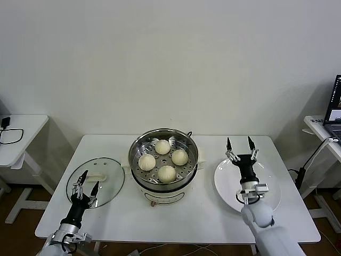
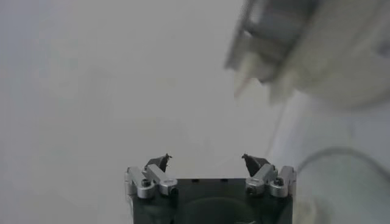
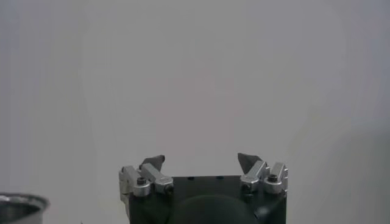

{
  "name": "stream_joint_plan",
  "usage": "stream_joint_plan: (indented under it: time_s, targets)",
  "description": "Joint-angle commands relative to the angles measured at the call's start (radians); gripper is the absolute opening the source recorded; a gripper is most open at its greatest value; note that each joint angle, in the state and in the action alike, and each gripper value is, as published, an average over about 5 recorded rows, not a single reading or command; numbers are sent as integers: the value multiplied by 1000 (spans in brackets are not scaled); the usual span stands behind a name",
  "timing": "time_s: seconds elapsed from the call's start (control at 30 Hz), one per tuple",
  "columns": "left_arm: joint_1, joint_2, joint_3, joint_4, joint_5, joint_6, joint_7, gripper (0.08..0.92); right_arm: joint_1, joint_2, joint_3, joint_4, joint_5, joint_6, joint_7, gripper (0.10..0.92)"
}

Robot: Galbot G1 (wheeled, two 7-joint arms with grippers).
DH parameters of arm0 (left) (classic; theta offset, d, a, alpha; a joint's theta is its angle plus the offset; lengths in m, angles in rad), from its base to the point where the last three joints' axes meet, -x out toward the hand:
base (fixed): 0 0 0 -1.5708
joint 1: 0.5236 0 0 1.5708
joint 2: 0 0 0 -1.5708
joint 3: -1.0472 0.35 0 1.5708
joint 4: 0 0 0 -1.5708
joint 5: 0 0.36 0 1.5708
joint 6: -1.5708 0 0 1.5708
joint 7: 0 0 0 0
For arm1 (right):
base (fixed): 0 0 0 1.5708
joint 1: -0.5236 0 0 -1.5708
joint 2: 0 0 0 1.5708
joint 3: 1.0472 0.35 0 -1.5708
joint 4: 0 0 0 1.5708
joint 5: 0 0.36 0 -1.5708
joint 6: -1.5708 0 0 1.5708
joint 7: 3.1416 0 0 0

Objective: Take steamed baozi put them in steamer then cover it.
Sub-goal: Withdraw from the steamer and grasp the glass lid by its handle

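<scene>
Plain pale wall [image 1: 170, 58] behind white table [image 1: 117, 213], side desks.

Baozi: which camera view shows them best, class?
The head view: all four baozi sit in plain sight in the open steamer. The left wrist view shows none; the right wrist view catches only a steamer edge.

Head camera looks down over the table [image 1: 176, 213]; wrist cameras sit close behind each claw, facing the wall.
</scene>
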Motion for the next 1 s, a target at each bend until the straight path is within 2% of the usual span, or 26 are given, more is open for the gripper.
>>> stream_joint_plan:
  time_s: [0.03, 0.67, 1.0]
  targets:
    - [-111, 21, -1, 214, 238, 1, -37, 823, -138, 79, 103, 24, -25, 28, -15, 823]
    - [-259, 43, 52, 357, 245, 43, -42, 823, -172, 105, 101, 12, -58, 29, -41, 823]
    - [-290, 43, 77, 355, 215, 74, -28, 823, -180, 109, 105, 9, -76, 29, -45, 823]
